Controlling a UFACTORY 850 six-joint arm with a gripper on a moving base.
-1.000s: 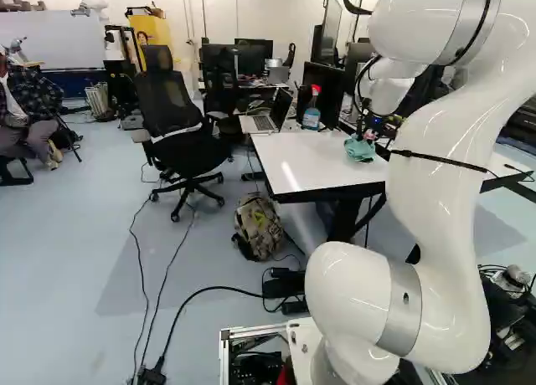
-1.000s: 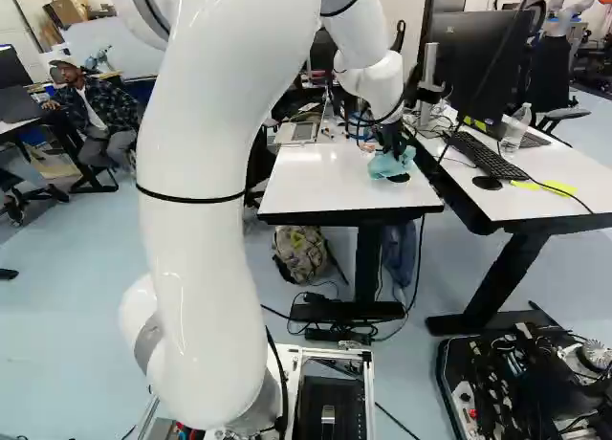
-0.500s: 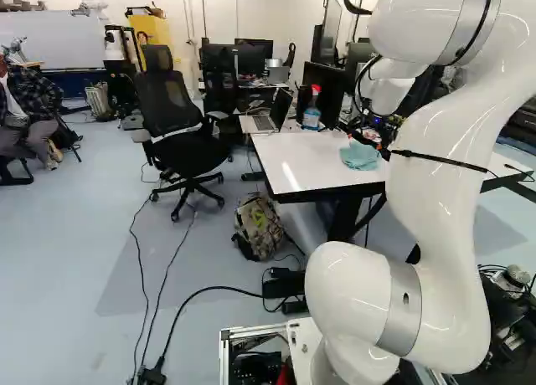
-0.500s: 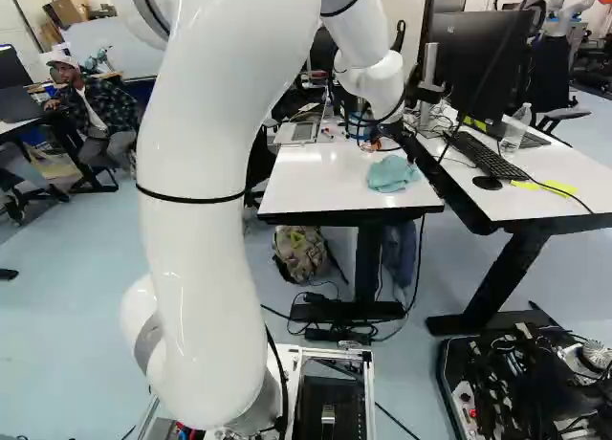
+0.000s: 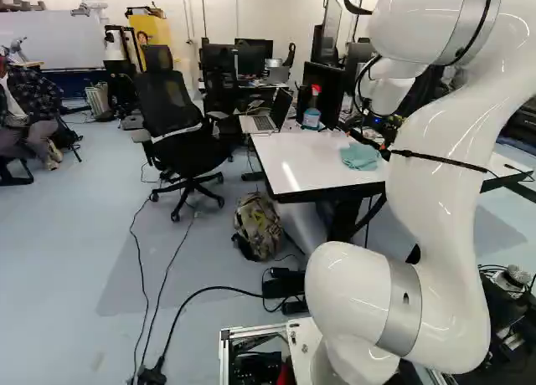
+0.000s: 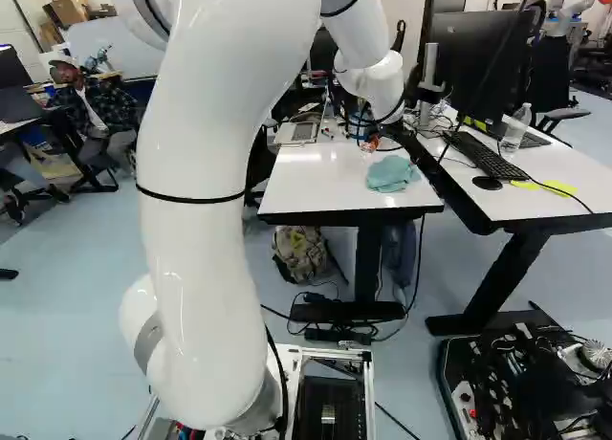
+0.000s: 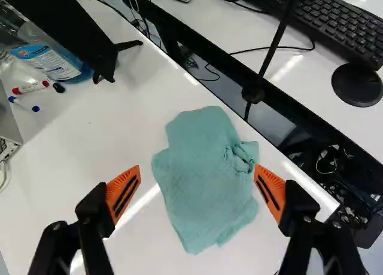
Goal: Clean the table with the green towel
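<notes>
Wrist view: black-and-orange end effector [image 7: 196,172] spread wide, empty; rumpled green cloth towel [image 7: 200,167] on white bench [image 7: 54,185]; wiping progress unclear, grasp likely left

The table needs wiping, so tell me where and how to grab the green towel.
I'd go for the bunched lump at the edge of the towel, from straight above. The rest lies nearly flat on the table, giving little to pinch, while the lump's folds look raised. It sits off-centre under the open gripper, so shift across to centre it first.
</notes>
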